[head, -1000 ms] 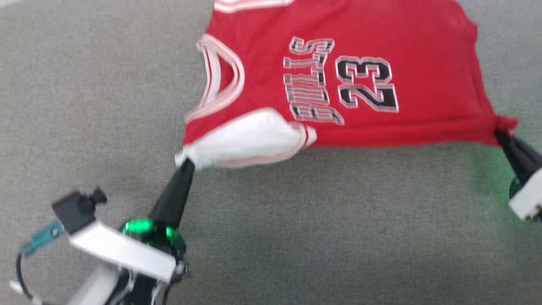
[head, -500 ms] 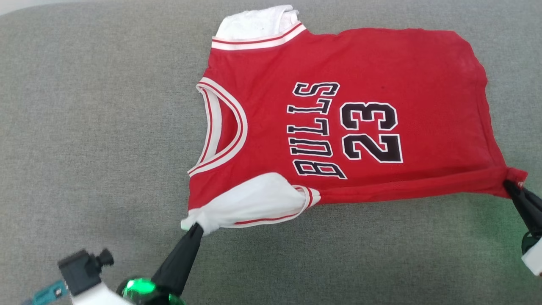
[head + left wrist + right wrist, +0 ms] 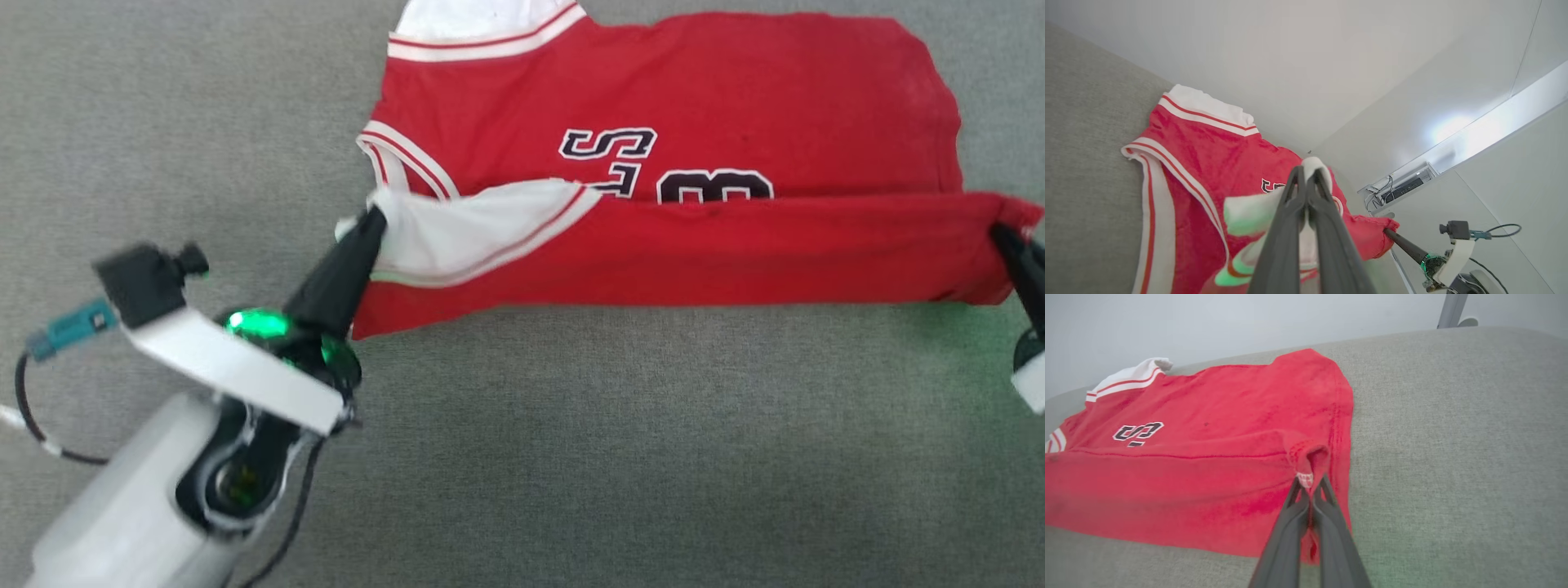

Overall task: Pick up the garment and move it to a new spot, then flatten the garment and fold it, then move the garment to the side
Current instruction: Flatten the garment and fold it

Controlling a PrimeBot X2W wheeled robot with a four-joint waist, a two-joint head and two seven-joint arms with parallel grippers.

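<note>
Folding: left end effector (image 3: pixel 369 224) grips the sleeve (image 3: pixel 473 233), right end effector (image 3: pixel 1002 238) the hem corner (image 3: pixel 1016 216), shirt (image 3: pixel 735 90) by the surface's (image 3: pixel 571 449) far edge; uneven pull could skew the fold or slip fabric.

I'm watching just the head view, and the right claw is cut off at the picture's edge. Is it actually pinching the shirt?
Observer: Yes. The right wrist view shows the right gripper with both fingers closed together on a bunched red corner of the garment.
Operator: And the left one's tips?
Observer: In the left wrist view the left gripper is shut on the white sleeve, whose cloth pokes out past the tips.
Operator: What lies beyond the grey surface?
Observer: A plain pale wall, seen in the right wrist view.
</note>
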